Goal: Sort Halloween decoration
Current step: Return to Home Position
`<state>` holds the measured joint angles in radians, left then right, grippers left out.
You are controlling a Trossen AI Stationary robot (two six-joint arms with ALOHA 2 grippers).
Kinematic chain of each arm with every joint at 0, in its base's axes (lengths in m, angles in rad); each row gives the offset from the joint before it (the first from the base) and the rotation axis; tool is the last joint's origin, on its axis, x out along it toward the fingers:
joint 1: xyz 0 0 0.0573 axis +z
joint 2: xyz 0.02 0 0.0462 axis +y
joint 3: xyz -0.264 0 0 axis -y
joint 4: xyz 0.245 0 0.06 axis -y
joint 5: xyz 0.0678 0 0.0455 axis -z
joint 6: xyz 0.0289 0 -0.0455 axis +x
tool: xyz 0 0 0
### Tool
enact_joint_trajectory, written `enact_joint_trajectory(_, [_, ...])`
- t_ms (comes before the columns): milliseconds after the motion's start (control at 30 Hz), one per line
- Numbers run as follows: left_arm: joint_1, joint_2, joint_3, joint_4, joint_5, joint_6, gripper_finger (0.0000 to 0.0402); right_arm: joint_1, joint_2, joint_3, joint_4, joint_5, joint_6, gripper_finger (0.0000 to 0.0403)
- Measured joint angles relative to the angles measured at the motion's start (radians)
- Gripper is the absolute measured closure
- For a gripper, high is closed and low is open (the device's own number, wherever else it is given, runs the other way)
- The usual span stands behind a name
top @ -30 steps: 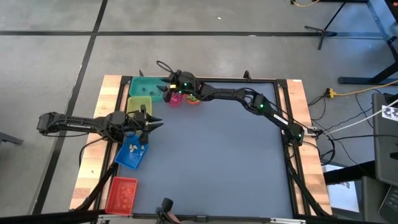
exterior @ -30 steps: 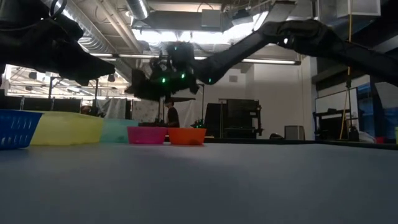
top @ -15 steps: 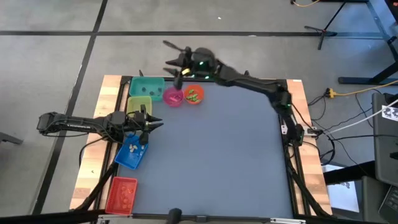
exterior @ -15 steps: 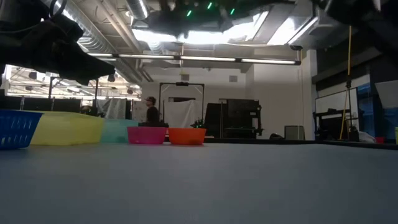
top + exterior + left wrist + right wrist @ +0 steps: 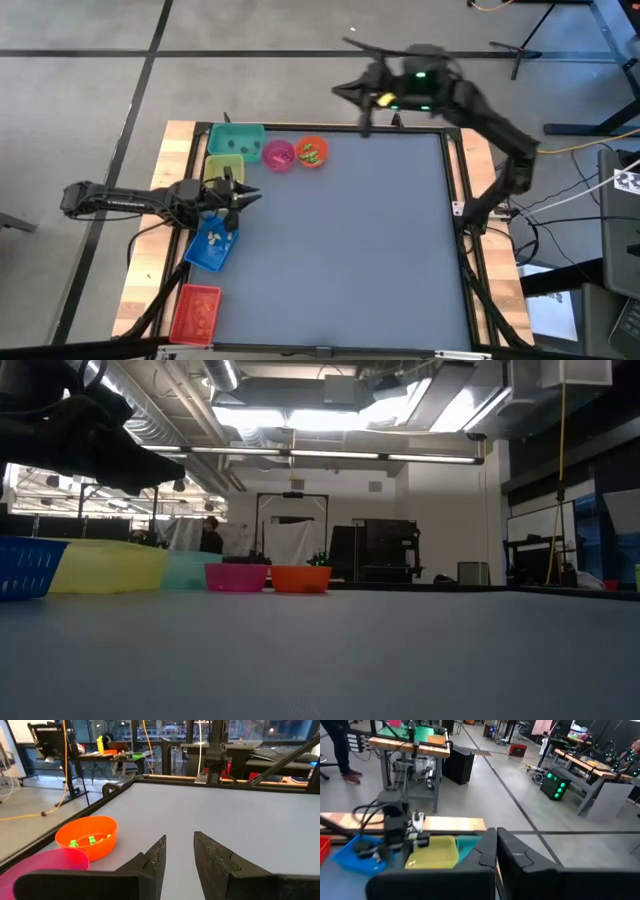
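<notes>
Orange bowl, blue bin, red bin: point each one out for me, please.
orange bowl [image 5: 301, 580]: low view, on its front wall.
blue bin [image 5: 25, 570]: low view, on its ribbed side wall.
red bin [image 5: 176, 315]: high view, on the rim nearest the table's edge.

No lettering, brand, number or sign can be read anywhere in these views; the black-and-white patterned tag [image 5: 627, 181] at the high view's right edge shows only blocks, no legible characters
</notes>
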<state>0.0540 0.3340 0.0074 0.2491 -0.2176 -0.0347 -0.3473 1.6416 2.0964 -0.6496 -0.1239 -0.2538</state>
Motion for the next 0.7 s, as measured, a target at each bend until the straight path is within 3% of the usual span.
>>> enact_joint_trajectory(400, [0.000, -0.182, 0.000, -0.137, -0.001, 0.011, 0.0316, 0.001, -0.196, -0.029, -0.288, 0.010, 0.010, 0.0401])
enact_joint_trajectory(533, [0.000, -0.251, 0.000, -0.203, -0.001, 0.012, 0.0316, 0.001, -0.269, -0.138, -0.297, 0.011, 0.019, 0.0401])
enact_joint_trajectory(700, [0.000, -0.309, 0.000, -0.203, 0.000, 0.035, 0.0316, 0.000, -0.408, -0.368, -0.247, 0.047, 0.059, 0.0402])
